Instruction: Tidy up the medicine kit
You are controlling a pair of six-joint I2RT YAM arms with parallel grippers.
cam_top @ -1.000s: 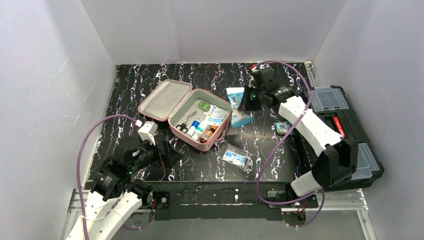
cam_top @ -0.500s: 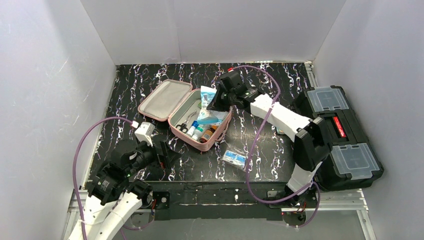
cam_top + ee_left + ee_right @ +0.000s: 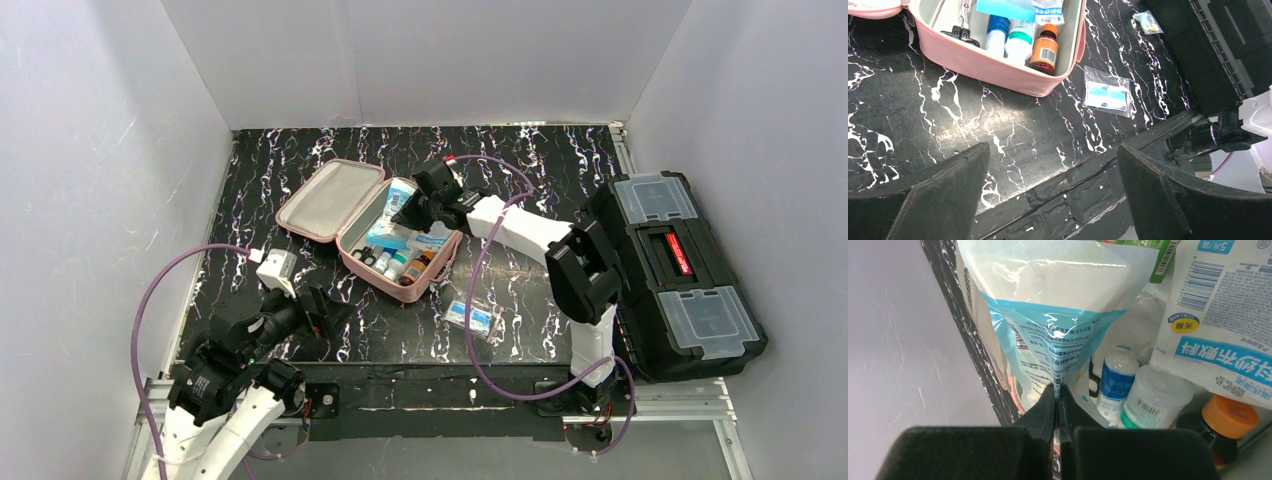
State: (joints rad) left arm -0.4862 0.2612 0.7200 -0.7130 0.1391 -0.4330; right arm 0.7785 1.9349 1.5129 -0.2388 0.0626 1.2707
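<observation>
toolbox (image 3: 690, 285): black, clear lids, right edge | table (image 3: 280, 160): black marbled

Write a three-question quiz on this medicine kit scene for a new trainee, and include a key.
1. True or false: the left gripper holds a bottle.
2. What does the right gripper pinch? A) a blue-and-white pouch; B) scissors; C) a toolbox lid.
3. Where does the clear flat packet lie relative to the medicine kit?
Key: 1. False; its jaws stand open and empty. 2. A. 3. On the table, outside the kit, toward the arms' bases.
</observation>
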